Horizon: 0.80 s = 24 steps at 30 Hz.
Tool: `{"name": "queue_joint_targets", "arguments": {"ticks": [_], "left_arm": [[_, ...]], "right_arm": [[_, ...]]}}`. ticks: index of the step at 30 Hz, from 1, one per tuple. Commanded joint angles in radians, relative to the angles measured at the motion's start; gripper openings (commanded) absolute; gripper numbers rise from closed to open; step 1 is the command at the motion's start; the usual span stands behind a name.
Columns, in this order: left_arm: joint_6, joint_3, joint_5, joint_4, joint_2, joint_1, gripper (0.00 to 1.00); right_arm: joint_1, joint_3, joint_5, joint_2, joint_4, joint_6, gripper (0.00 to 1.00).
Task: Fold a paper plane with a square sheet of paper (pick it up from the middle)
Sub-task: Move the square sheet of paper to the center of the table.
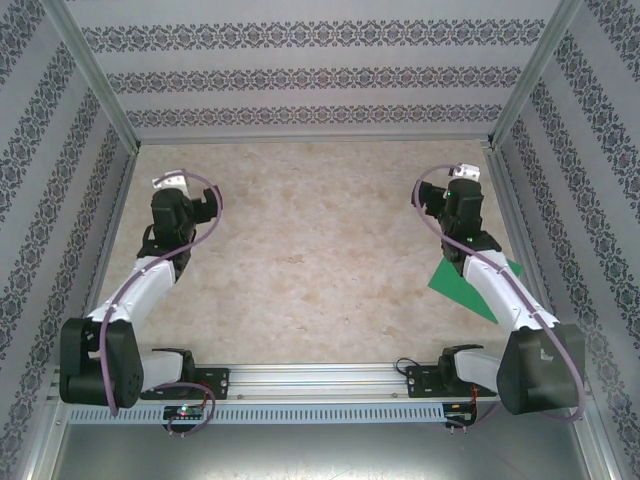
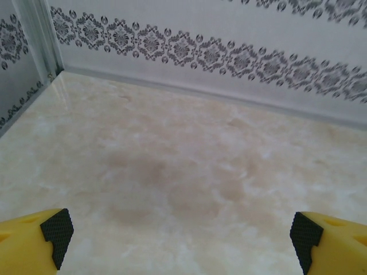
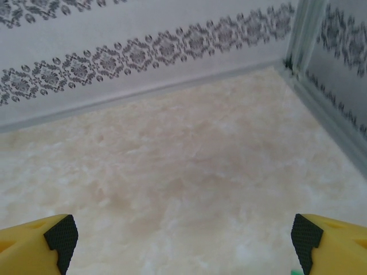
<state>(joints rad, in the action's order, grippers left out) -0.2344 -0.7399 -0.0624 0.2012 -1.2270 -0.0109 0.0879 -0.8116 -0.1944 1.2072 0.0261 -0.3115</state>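
Logging square sheet of paper (image 1: 452, 285) lying flat lower right, partly under right arm (image 1: 500, 295); poising left gripper (image 2: 180, 240) and right gripper (image 3: 183, 240) spread wide, empty, presumably for pinching its middle.

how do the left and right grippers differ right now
The right gripper has its arm over part of the square sheet of paper; the left gripper has its arm over bare table. The left gripper is near the left wall, the right gripper near the right wall. Both stand open, holding nothing.

lab booth, aluminium frame (image 1: 95, 75), wallpapered walls (image 1: 320, 75)
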Motion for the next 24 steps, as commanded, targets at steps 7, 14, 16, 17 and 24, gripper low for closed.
{"name": "queue_joint_targets", "arguments": {"ticks": [7, 14, 16, 17, 24], "left_arm": [[-0.177, -0.219, 0.294, -0.412, -0.06, 0.014, 1.0], [-0.199, -0.279, 0.359, -0.479, -0.146, 0.014, 1.0], [-0.207, -0.279, 0.394, -0.464, -0.166, 0.013, 1.0], [-0.212, -0.28, 0.405, -0.461, -0.174, 0.013, 1.0], [-0.217, -0.287, 0.413, -0.466, -0.191, 0.013, 1.0]], "right_arm": [[-0.036, -0.208, 0.119, 0.239, -0.546, -0.407, 0.98], [-0.123, -0.164, 0.128, 0.269, -0.57, -0.477, 0.98], [-0.142, -0.156, 0.122, 0.276, -0.588, -0.474, 0.98], [-0.155, -0.15, 0.128, 0.283, -0.592, -0.471, 0.98], [-0.224, -0.104, 0.182, 0.332, -0.561, -0.451, 0.98]]}}
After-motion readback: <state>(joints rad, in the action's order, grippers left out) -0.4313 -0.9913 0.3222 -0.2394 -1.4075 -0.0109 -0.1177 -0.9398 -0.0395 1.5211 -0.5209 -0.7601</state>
